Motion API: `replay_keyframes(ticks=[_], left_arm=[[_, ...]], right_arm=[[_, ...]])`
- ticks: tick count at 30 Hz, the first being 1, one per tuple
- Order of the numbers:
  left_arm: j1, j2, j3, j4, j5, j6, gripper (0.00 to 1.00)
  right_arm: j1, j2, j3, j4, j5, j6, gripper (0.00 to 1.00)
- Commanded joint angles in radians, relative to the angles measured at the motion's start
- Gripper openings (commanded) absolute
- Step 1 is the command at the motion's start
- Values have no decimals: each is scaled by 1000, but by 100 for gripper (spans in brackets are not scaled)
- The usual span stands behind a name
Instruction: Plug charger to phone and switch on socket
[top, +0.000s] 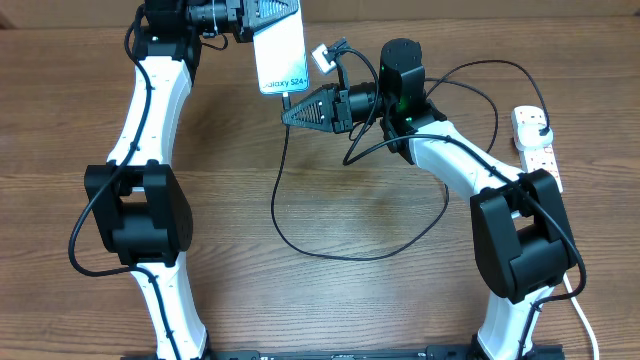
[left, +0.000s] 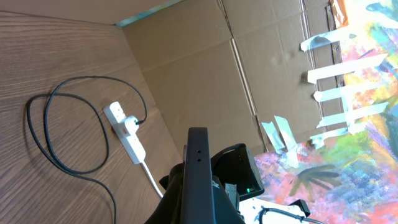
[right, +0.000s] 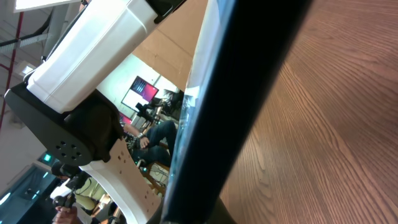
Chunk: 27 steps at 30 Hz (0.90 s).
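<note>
Charger tip lined up at the phone's port; insertion not confirmed.
My left end effector (top: 268, 18) is clenched on the phone (top: 281, 55), held above the tabletop's (top: 330, 310) far edge. The right end effector (top: 292, 112) grasps the charger (top: 300, 245) tip just below it. Advise a straight push. The socket (top: 535, 140) sits right at the tip, with hardly any room between.

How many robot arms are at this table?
2. The left arm runs up the left side, holding the phone at the far edge; the right arm bends in from the right toward it. None looks hidden.
</note>
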<state>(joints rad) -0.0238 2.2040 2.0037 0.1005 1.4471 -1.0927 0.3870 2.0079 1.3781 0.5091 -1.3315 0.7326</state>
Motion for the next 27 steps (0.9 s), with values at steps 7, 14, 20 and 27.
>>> replay_keyframes(ticks=[7,14,20,27], left_arm=[[-6,-5,12,5,54,43,4],[-23,-5,12,5,60,69,4],[-24,-5,12,4,96,68,4],[-29,-5,12,4,100,68,4]], right_arm=[[-2,-3,20,10,52,35,4],[-2,-3,20,92,74,108,4],[-16,-3,20,126,97,133,4],[-18,-3,20,126,95,135,42]])
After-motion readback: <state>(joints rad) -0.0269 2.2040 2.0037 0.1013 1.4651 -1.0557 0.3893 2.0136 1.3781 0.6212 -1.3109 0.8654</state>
